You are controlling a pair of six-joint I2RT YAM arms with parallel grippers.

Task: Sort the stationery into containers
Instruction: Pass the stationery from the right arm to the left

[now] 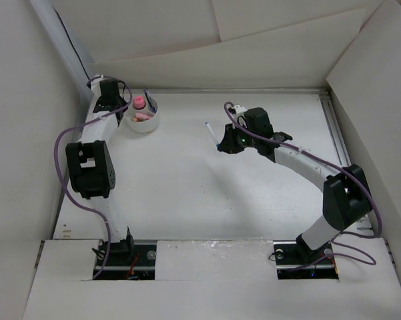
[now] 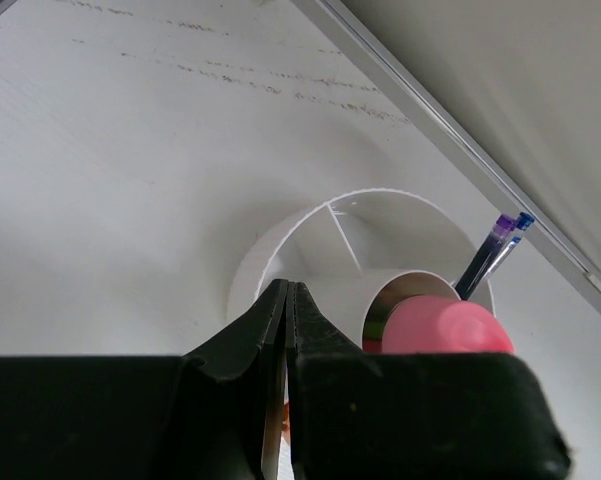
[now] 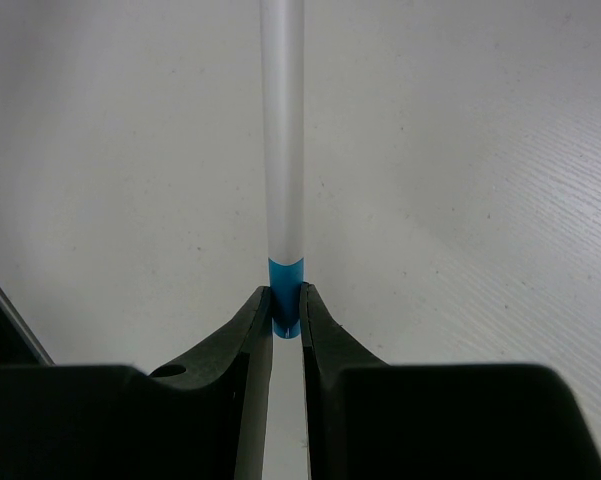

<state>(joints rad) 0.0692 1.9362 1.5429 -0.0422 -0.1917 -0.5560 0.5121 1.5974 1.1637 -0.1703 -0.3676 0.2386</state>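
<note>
A round white cup [image 1: 144, 120] [image 2: 310, 245] with inner dividers stands at the table's far left. A pink-capped tube [image 1: 139, 102] [image 2: 442, 325] stands in it, along with thin pens [image 2: 490, 255] with blue and purple tips and pale pink pieces [image 1: 144, 117]. My left gripper [image 1: 108, 100] [image 2: 288, 292] is shut and empty, just left of and above the cup. My right gripper [image 1: 221, 143] [image 3: 286, 296] is shut on a clear pen with a blue end [image 1: 210, 132] [image 3: 283, 150], held above the middle of the table, the pen pointing away toward the back.
White cardboard walls [image 1: 253, 60] enclose the table on the left, back and right. A metal rail [image 2: 460, 150] runs along the back edge near the cup. Purple cables [image 1: 63, 173] loop beside both arms.
</note>
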